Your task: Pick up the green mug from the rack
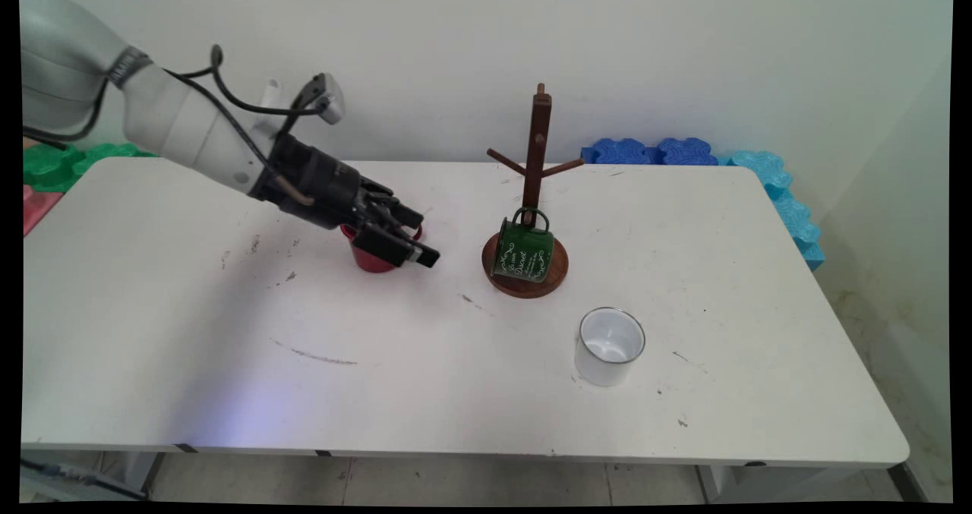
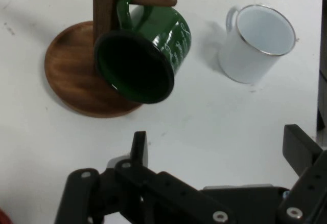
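my gripper (image 1: pixel 416 234) hangs well above the table (image 1: pixel 152 332), fingers spread wide with nothing between them — just in front of a red cup (image 1: pixel 370 257) at left of centre. to the right stands a wooden mug tree (image 1: pixel 536 165), a green mug (image 2: pixel 153 50) hung by its handle on a low peg, tilted over the round base. nearer and further right — a white mug (image 1: pixel 609 345), upright.
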`<state>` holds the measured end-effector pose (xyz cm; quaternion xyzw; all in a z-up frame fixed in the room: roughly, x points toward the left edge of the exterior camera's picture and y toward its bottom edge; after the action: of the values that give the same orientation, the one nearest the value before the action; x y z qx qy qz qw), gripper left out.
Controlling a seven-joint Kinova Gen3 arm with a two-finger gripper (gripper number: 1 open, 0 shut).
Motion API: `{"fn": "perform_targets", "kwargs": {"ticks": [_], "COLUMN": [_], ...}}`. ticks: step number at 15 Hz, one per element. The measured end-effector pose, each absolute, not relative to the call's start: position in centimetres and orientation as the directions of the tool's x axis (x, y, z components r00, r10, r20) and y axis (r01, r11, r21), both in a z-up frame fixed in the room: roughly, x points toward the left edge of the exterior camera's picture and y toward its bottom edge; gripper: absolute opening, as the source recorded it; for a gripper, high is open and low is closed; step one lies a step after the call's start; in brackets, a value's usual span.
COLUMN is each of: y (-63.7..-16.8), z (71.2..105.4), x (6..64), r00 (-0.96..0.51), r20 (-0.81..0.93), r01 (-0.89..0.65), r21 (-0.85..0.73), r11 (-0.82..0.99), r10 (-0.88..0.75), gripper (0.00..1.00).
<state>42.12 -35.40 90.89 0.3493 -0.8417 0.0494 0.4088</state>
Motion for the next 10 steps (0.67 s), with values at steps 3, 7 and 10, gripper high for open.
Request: {"fn": "perform_targets", "kwargs": {"ticks": [3,7,10], "y": [-34.6,-36.3,-37.2], "z": [89.5,87.9,86.8], "x": [42.3,40.9,39.9], "r00": [-0.402,-0.405,-0.408], "r20": [0.727,0.73,0.73], "r01": [-0.646,-0.628,-0.612], "r21": [0.206,0.217,0.227], "r11": [0.735,0.748,0.758], "r10": [-0.556,-0.551,-0.548], "gripper": [1.0,1.0,1.0]}}
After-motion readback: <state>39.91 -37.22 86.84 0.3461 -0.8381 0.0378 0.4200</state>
